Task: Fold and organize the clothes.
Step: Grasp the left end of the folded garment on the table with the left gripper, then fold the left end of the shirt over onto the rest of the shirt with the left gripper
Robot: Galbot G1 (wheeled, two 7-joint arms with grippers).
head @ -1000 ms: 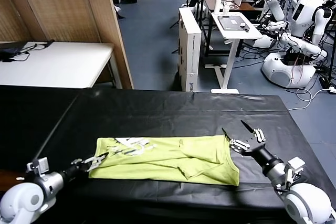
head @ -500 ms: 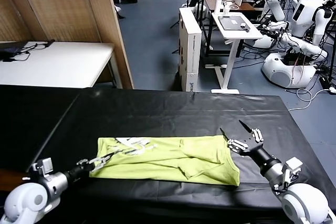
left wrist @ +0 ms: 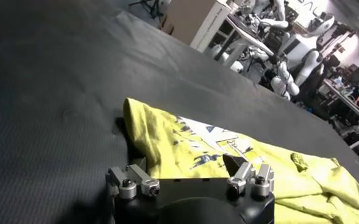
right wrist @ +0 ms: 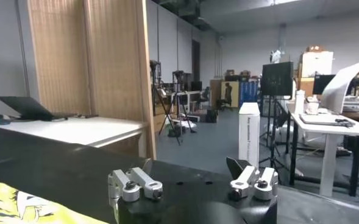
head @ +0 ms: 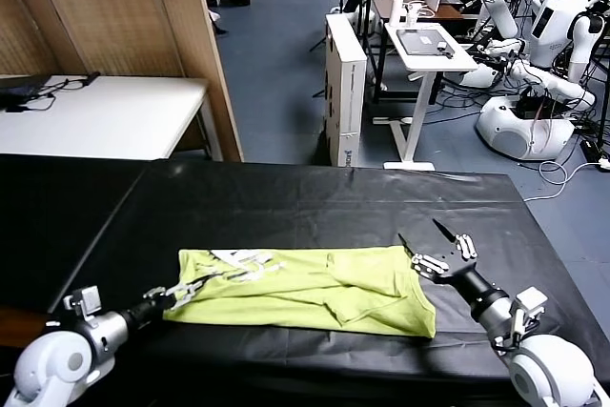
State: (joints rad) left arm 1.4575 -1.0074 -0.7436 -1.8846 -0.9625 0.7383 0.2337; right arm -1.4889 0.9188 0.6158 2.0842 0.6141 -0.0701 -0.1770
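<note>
Soft matt cotton T-shirt (head: 315, 291) lies on a matt black woven tablecloth (head: 286, 202).

Head view high, facing down over black table (head: 315, 202); wrist views low, near cloth; all share T-shirt (head: 315, 290).

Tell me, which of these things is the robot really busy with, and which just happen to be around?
Part of the job:
- lime-green T-shirt, partly folded on the black table
- left gripper, at the shirt's left edge
- right gripper, jaws open, at its right edge

Just around:
- white table
- laptop
- white standing desk
- other robots
</note>
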